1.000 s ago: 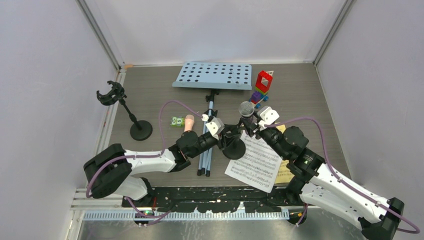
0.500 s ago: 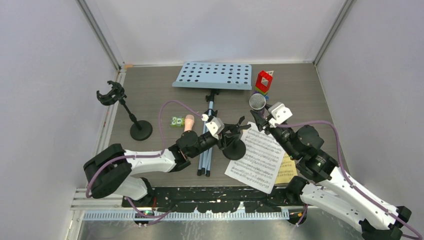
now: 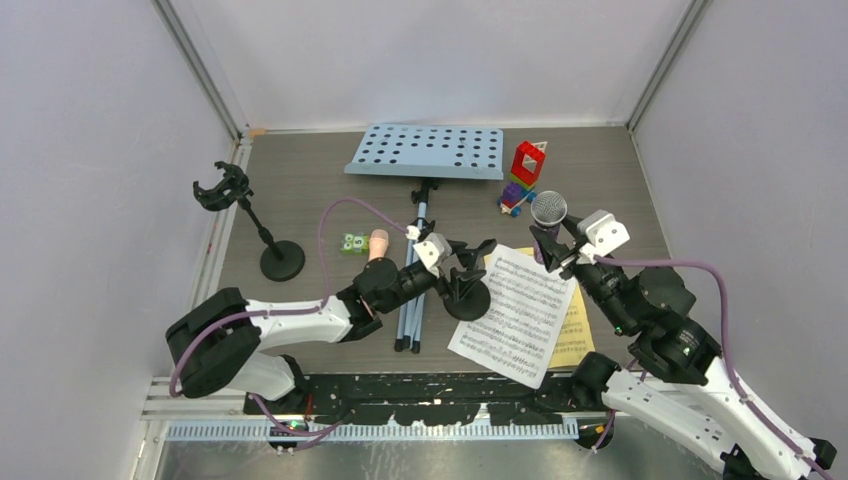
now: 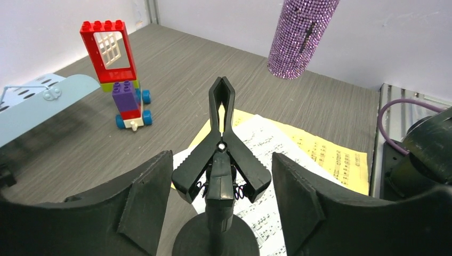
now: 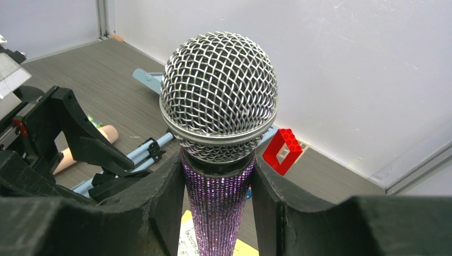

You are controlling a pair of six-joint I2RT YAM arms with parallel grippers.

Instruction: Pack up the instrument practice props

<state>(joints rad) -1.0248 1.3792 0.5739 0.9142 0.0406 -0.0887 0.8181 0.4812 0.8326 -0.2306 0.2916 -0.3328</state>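
Grey wood-grain table (image 3: pixel 300 180) between white walls, and at far left one black mic holder (image 3: pixel 281 260) stands alone, then the green block (image 3: pixel 351 242) and peach microphone (image 3: pixel 378 243) lie side by side. Left pincer (image 4: pixel 221 165) stands wide, fingers either side of the second mic holder (image 4: pixel 222 106), not touching it. Behind sits the blue music rack (image 3: pixel 428 150). Score sheets (image 3: pixel 515 315) lie flat further right. Right pincer (image 5: pixel 218 181) clamps the purple microphone (image 5: pixel 219 90), head up, off the table, near the toy brick car (image 3: pixel 523 178).
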